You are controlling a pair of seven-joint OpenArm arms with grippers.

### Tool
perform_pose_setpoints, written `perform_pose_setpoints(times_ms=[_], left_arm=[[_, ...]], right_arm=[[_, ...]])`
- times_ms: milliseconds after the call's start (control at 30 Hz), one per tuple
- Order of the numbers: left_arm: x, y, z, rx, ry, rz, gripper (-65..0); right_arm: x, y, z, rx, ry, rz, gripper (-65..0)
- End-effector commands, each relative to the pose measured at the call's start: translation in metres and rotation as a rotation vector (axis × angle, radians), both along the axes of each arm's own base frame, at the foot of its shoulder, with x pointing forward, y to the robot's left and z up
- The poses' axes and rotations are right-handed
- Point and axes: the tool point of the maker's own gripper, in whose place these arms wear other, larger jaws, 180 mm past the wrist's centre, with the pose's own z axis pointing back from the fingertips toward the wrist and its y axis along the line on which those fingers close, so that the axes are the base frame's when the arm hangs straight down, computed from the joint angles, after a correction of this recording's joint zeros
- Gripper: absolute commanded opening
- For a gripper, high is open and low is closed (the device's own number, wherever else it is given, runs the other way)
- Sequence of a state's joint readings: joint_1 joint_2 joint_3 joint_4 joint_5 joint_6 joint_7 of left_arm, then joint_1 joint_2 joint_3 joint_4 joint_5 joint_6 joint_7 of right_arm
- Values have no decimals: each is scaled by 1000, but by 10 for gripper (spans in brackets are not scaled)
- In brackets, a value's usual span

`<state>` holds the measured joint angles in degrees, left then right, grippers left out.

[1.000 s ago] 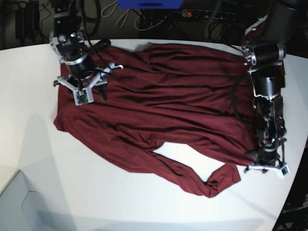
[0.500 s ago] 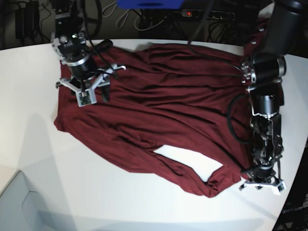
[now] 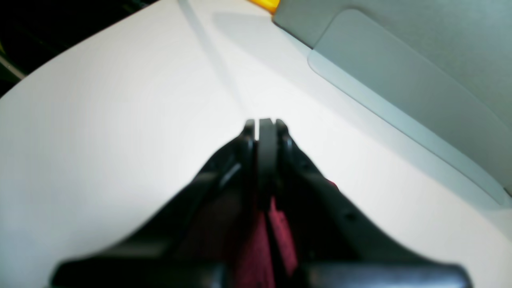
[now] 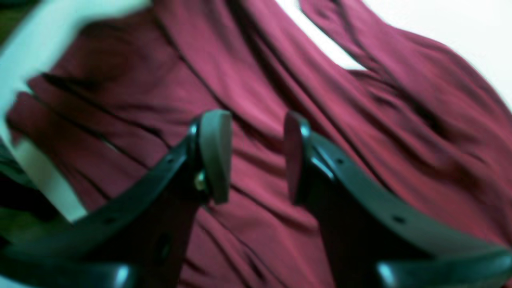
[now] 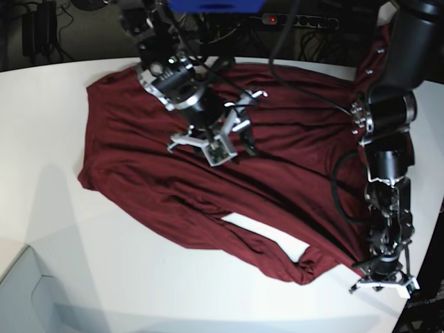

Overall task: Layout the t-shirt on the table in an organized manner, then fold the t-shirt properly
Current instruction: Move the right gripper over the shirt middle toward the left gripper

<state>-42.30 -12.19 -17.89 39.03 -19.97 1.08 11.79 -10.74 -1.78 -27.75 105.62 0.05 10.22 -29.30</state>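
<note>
The dark maroon t-shirt (image 5: 208,187) lies spread and wrinkled across the white table (image 5: 125,277). My right gripper (image 5: 220,139) hovers over the shirt's upper middle. In the right wrist view it (image 4: 254,156) is open, with folds of the shirt (image 4: 360,120) just below its pads. My left gripper (image 5: 380,279) is low at the front right, by the shirt's lower corner (image 5: 326,260). In the left wrist view it (image 3: 266,124) is shut, with maroon fabric (image 3: 280,232) caught between the jaws behind the tips and bare table (image 3: 100,100) ahead.
A grey bin corner (image 5: 28,291) sits at the front left and also shows in the left wrist view (image 3: 400,80). A power strip and cables (image 5: 298,21) lie behind the table. The table's curved edge runs close to the left gripper at the right.
My right gripper has moved from the shirt's far left corner to over its middle, and that corner now lies spread out. My left gripper has moved toward the front edge with the fabric.
</note>
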Motion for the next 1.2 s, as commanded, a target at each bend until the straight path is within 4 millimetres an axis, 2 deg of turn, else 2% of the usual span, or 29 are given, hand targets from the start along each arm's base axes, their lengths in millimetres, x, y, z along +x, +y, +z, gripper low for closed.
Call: perform_pose_setpoints(times_ms=[0,133,300,467,633,833,967,1100,1167], left_arm=[[13,7,41,22,-96,11,-649],[13,6,41,18,-98,11,-649],[17,-8,39,1,-101,-5,-649],[17,-12,36,-1,-93,-12,-649],[16,-13,32,-7,-88,-14,-649],[14,-13,28,-8,-79,-13,-649],[9,-11,20,-5,-64,-11,-649],[8,-9,18,-1,-60,-9,-649],[7,-8,17,0,-58,-7,-649]], right_arm=[[1,12,6,24,-16,21,-429],[0,54,-4,36,16,106,-489],[10,94,-9,22,23,189,-650],[8,122,-29,-75,17,317,-641],[6,147,-46,-101,-51,421,-640],[26,144,-66,-105,-100,429,-637],[40,142,-64,-94,-139,416,-639],[60,129,-55,-67,-144,346,-639],[61,127,-58,-70,-137,342,-639]])
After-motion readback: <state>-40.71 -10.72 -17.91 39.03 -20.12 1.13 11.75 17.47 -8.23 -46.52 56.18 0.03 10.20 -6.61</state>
